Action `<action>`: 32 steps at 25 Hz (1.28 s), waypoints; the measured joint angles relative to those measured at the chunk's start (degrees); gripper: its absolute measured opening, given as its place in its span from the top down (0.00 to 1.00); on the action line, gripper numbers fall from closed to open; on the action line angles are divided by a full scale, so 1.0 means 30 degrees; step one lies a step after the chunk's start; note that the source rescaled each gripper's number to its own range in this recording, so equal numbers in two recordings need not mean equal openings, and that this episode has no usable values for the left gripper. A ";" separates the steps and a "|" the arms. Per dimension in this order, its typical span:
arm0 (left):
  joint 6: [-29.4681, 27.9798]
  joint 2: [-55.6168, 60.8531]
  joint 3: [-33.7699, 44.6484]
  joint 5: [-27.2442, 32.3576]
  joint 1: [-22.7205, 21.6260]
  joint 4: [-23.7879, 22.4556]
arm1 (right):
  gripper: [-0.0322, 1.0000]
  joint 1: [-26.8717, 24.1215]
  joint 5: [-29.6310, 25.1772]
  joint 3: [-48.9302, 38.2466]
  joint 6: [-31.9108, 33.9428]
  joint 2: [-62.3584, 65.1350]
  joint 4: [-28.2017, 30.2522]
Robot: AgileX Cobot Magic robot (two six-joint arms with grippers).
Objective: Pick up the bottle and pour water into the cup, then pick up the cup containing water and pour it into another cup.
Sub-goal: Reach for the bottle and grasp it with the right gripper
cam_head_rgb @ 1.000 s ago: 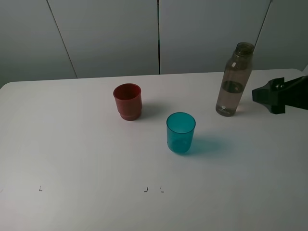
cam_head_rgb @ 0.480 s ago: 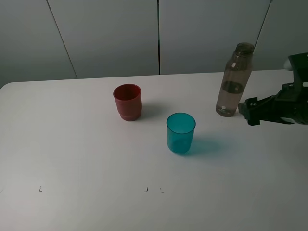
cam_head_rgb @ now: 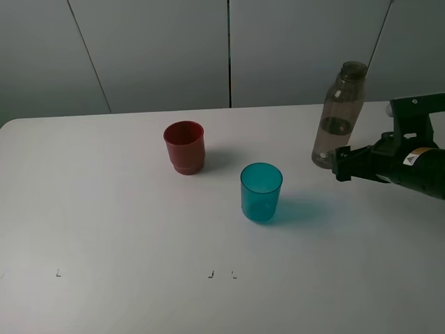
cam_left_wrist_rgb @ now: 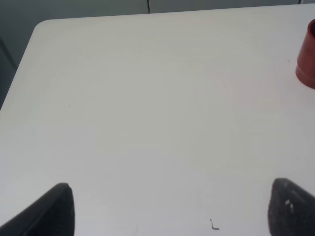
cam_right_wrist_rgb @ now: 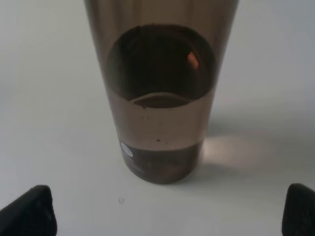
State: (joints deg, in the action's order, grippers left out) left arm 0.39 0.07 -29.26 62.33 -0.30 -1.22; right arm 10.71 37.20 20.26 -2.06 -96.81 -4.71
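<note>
The smoky grey-brown bottle (cam_head_rgb: 338,115) stands upright at the back right of the white table (cam_head_rgb: 104,209), with some water in its lower part. The teal cup (cam_head_rgb: 261,191) stands near the middle, and the red cup (cam_head_rgb: 185,146) behind it to the left. My right gripper (cam_head_rgb: 341,164) is open, low, just right of the bottle's base. In the right wrist view the bottle (cam_right_wrist_rgb: 157,98) fills the middle, ahead of the open right gripper (cam_right_wrist_rgb: 165,216); the fingers do not touch it. My left gripper (cam_left_wrist_rgb: 172,216) is open and empty over bare table, with the red cup (cam_left_wrist_rgb: 307,59) at the view's edge.
Grey wall panels (cam_head_rgb: 153,49) stand behind the table's far edge. Small black marks (cam_head_rgb: 210,274) lie on the table near the front. The left arm does not show in the exterior view.
My right gripper has moved left from the table's right edge toward the bottle's base. The bottle and both cups have not moved.
</note>
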 joint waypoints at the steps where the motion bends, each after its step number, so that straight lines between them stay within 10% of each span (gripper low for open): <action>1: 0.0000 0.0000 0.0000 0.0000 0.0000 0.0000 | 0.00 0.0000 0.0697 0.0000 0.0241 -0.0339 0.0234; 32: -0.0130 0.0000 0.0000 0.0000 0.0000 0.0000 | 0.00 0.0000 0.6831 0.3051 0.1861 -0.6220 0.1220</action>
State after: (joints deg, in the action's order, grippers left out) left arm 0.00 0.07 -29.26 62.33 -0.30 -1.22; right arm 10.71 57.69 29.42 3.52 -115.47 -1.05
